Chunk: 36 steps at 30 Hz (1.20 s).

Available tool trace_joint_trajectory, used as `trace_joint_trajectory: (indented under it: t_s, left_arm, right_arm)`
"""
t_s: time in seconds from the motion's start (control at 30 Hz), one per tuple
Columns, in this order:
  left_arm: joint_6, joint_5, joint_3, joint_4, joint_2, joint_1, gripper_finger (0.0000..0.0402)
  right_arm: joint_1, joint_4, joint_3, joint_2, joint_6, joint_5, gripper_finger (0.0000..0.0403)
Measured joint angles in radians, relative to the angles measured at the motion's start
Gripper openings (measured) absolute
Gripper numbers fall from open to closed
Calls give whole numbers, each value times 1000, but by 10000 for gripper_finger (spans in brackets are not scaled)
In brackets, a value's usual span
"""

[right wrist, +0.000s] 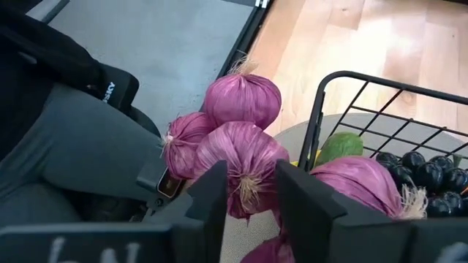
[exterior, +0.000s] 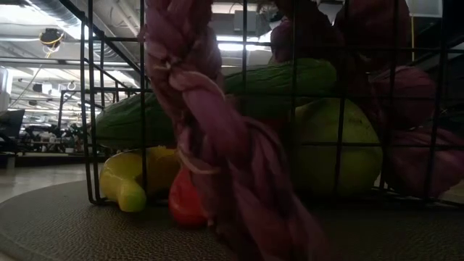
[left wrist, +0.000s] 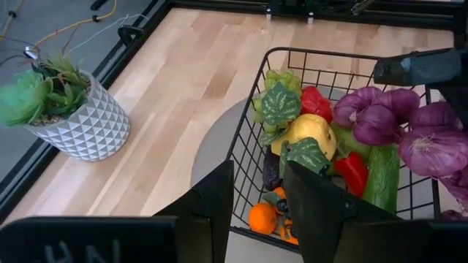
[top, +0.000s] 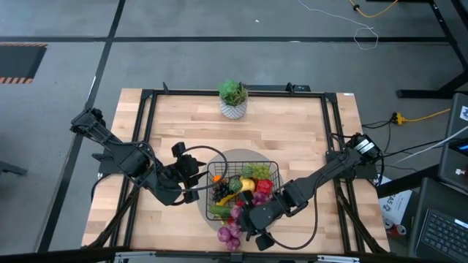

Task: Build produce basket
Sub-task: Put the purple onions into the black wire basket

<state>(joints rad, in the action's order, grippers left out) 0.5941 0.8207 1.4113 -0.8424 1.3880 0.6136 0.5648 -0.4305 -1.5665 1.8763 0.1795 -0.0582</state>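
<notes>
**Ana:** Basket [top: 248,164] first: where is it, and what's left out of it?

**Ben:** It sits on the grey round mat [top: 219,157]. The produce [left wrist: 311,131] is heaped inside. The one thing not fully in is the string of purple onions [top: 229,235]. It straddles the basket's rim on the side away from the potted plant [top: 233,98]. A cluster of bulbs lies outside on that side, and more bulbs are inside.

**Ana:** So which way does the string run?

**Ben:** I judge its long axis crosses that rim, from outside the basket to inside, rather than lying along the wire. In the low view the braid hangs in front of the basket's grid.

**Ana:** Which arm is nearer to it?

**Ben:** The right gripper [right wrist: 250,166], clearly. It is over the outside cluster, just beyond that same rim, with a bulb right ahead of it. I cannot tell whether it is clamped on the string.

**Ana:** And the left one?

**Ben:** The left gripper [left wrist: 258,164] is at the basket's left side. Its fingers are apart, well above the rim wire, and it holds nothing. It is well away from the outside bulbs.

**Ana:** What about the next move?

**Ben:** My guess is the outside end has to travel inward over the rim, along the string's own axis.
</notes>
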Motion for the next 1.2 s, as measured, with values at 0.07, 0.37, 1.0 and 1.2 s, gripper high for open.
trace_joint_trajectory:
  t_s: [0.07,0.37,1.0,1.2]
  left_arm:
    - [0,0,0,-1,0,0,115]
    - [0,0,0,-2,0,0,115]
    - [0,0,0,-4,0,0,115]
    - [0,-3,0,-5,0,0,115]
  right_arm:
    - [0,0,0,0,0,2,100]
    - [0,-13,0,0,26,29,34]
    - [0,-90,-63,-43,-30,-122,1]
    - [4,-240,-156,-49,-27,-333,0]
